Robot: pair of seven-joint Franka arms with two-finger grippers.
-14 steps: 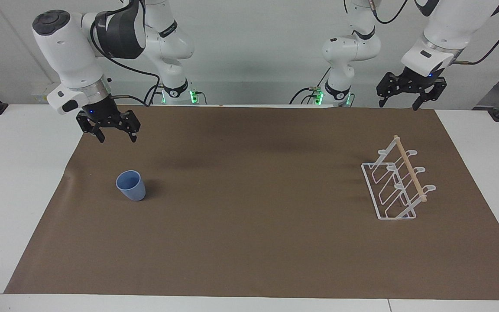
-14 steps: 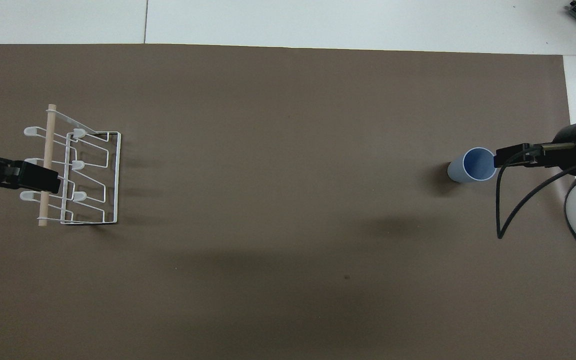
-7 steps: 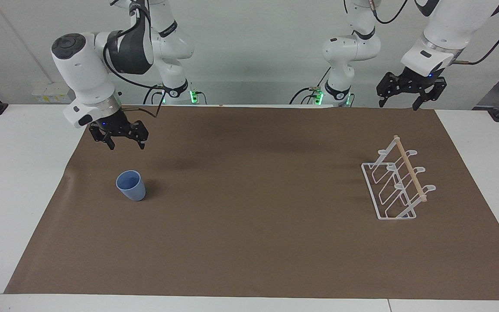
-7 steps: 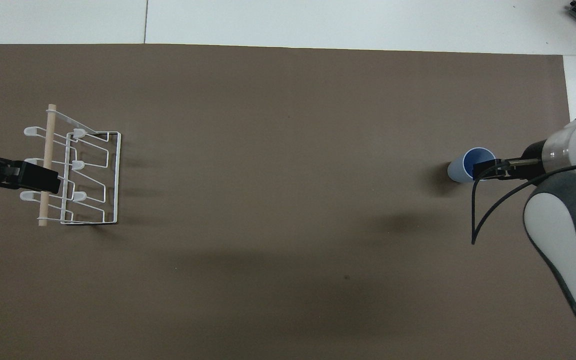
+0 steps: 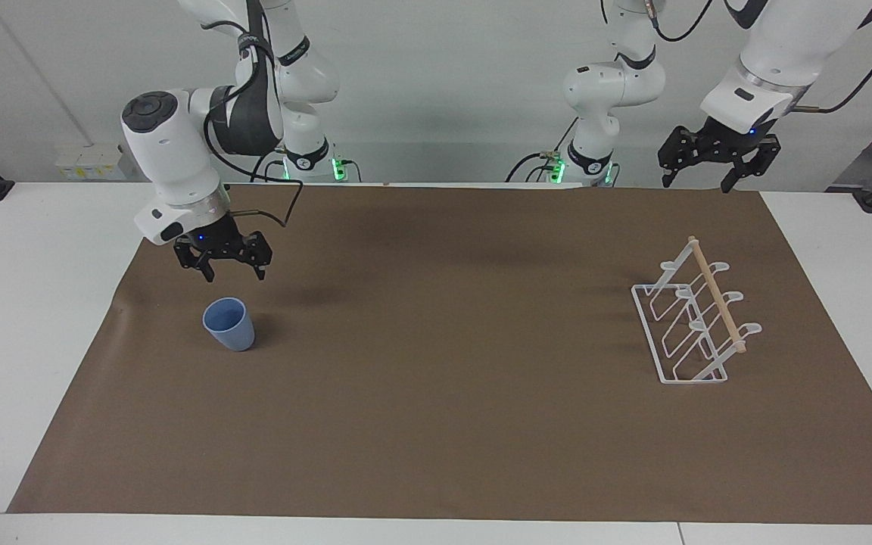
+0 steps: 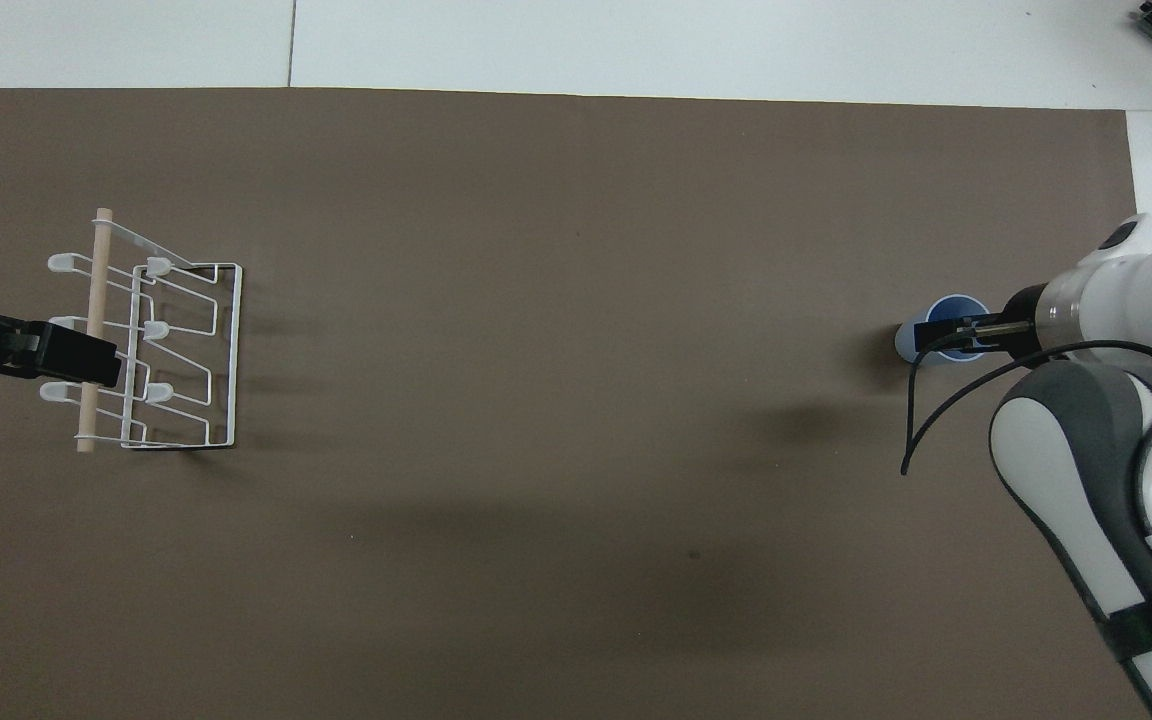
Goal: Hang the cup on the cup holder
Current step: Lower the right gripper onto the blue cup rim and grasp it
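Note:
The light-blue cup (image 5: 228,324) stands upright on the brown mat toward the right arm's end of the table. My right gripper (image 5: 234,275) hangs open in the air just above it, not touching it. In the overhead view that gripper (image 6: 944,331) covers part of the cup (image 6: 955,304). The white wire cup holder (image 5: 697,322) with its wooden bar stands toward the left arm's end, with nothing on its prongs (image 6: 158,352). My left gripper (image 5: 696,184) waits open, high over the cup holder.
A brown mat (image 5: 443,393) covers most of the white table (image 5: 20,318). A black cable (image 6: 921,430) loops from the right wrist above the mat beside the cup.
My right gripper has come down and swung over the cup, staying open. The left arm, the cup and the cup holder have not moved.

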